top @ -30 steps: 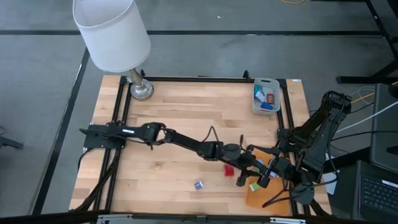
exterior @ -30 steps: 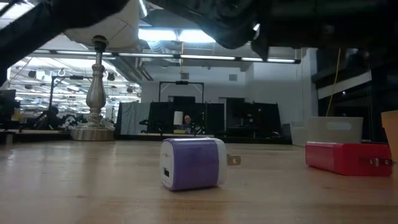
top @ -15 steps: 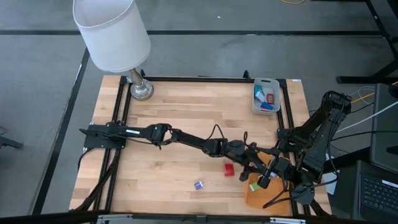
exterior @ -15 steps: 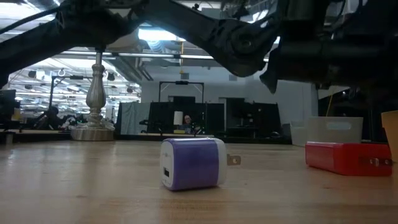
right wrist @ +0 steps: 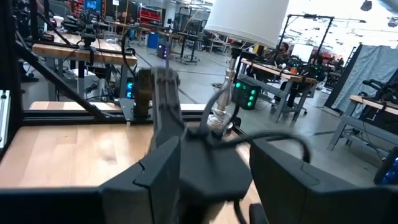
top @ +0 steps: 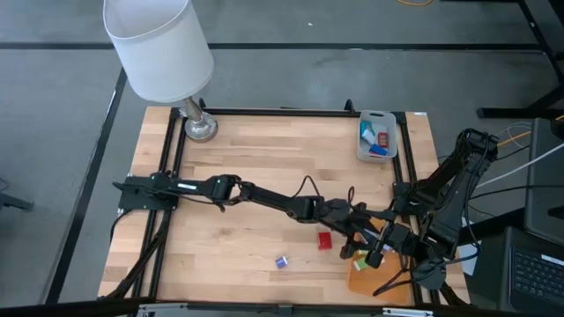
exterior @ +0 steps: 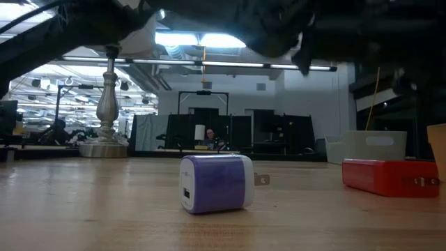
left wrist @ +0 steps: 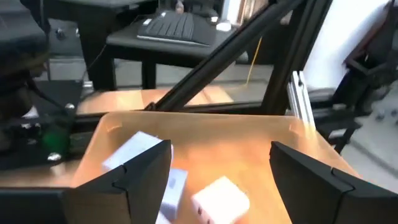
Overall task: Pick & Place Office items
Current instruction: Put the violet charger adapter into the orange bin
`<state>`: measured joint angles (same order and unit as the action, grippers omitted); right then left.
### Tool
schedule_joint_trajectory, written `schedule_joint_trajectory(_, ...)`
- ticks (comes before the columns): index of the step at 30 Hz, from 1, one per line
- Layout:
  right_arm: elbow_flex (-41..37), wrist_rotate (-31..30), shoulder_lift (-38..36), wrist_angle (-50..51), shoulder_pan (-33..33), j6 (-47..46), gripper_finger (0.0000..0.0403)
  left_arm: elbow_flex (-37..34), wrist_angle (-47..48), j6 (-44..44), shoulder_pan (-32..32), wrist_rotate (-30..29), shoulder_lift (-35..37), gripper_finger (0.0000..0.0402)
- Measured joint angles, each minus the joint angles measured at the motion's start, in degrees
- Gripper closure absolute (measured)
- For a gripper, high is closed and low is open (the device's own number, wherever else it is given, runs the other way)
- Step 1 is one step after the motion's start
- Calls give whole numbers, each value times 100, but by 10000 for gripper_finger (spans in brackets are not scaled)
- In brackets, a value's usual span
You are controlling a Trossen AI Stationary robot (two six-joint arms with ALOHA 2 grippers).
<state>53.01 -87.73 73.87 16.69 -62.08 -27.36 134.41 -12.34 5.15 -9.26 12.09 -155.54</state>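
Note:
My left gripper reaches across the table to the orange bin near the right front corner. In the left wrist view it stands open over the bin. Three pale blocks lie in the bin, one between and ahead of the fingers, and nothing is held. A light green piece lies at the bin's edge. A red block and a purple block rest flat on the wood. My right gripper is partly closed above the left one.
A grey tray at the far right holds blue and red pieces. A lamp stands with its base at the far left corner. In the low view the purple block and the red block lie under the arms.
My left arm has stretched a little farther toward the table's right edge, bringing its gripper over the near edge of the orange bin. The blocks on the wood and my right arm have stayed where they were.

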Motion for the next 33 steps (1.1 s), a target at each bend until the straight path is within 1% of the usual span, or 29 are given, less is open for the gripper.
schedule_joint_trajectory(6,0,34,0,-7,-43,20,213,13,1787,-946,-37,-409,590,160)
schedule_joint_trajectory(8,0,33,0,-45,-97,83,213,9,2187,-978,-105,-295,667,166)
schedule_joint_trajectory(11,2,-10,2,-67,-212,85,213,4,2484,-761,-242,173,762,172)
schedule_joint_trajectory(12,2,-52,1,-87,-258,85,213,5,2642,-719,-293,241,795,173)
schedule_joint_trajectory(16,2,-214,1,-133,-467,88,213,0,3670,-640,-487,-66,839,174)
schedule_joint_trajectory(18,2,-226,1,-131,-542,88,213,-7,3835,-540,-571,-143,839,174)
schedule_joint_trajectory(21,2,-226,2,-135,-606,88,213,2,3845,-435,-725,-154,898,177)
schedule_joint_trajectory(25,2,-227,2,-134,-615,90,213,2,3927,-484,-856,-340,972,178)
schedule_joint_trajectory(33,2,-229,-91,-123,-777,168,213,2,4905,-659,-841,-684,1189,179)
